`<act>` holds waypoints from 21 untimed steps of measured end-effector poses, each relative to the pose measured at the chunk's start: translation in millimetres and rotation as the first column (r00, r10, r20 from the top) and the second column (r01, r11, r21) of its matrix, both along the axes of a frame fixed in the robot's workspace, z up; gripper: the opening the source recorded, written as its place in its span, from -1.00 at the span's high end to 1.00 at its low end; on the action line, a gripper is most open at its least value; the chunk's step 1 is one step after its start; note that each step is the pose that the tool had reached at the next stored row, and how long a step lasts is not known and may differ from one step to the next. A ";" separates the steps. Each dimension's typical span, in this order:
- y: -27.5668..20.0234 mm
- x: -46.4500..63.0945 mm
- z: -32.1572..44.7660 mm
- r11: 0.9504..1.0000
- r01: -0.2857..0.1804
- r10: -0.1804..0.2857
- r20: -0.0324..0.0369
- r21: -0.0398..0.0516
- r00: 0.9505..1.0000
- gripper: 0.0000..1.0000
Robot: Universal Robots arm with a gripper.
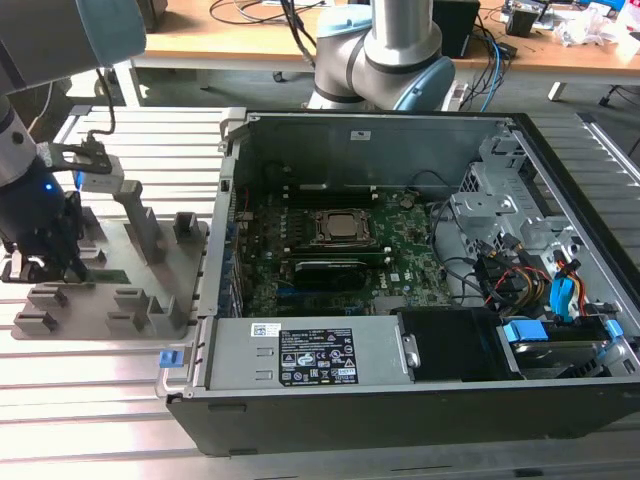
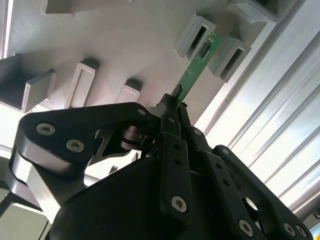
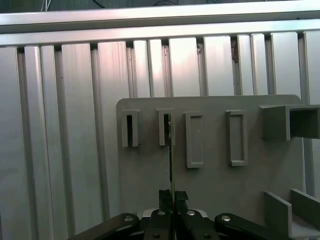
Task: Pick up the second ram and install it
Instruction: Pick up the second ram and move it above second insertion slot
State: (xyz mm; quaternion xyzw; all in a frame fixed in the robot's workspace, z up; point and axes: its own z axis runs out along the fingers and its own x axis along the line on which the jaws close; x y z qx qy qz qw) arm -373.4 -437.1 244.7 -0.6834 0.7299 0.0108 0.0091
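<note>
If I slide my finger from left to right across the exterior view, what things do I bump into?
gripper → second ram, pinched at one end by the gripper → CPU socket → blue cables

second ram (image 2: pixel 196 70): gripped end hidden between fingers (image 2: pixel 170 131) | grey tray (image 3: pixel 210 185): partly hidden by gripper
</note>
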 end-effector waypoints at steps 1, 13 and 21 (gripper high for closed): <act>0.0 0.0 1.3 1.000 0.000 0.000 0.000 0.000 1.000 0.72; 0.0 0.0 37.3 1.000 0.000 0.000 0.000 0.000 1.000 0.72; 0.0 0.0 57.1 1.000 0.000 0.000 0.000 0.000 1.000 0.72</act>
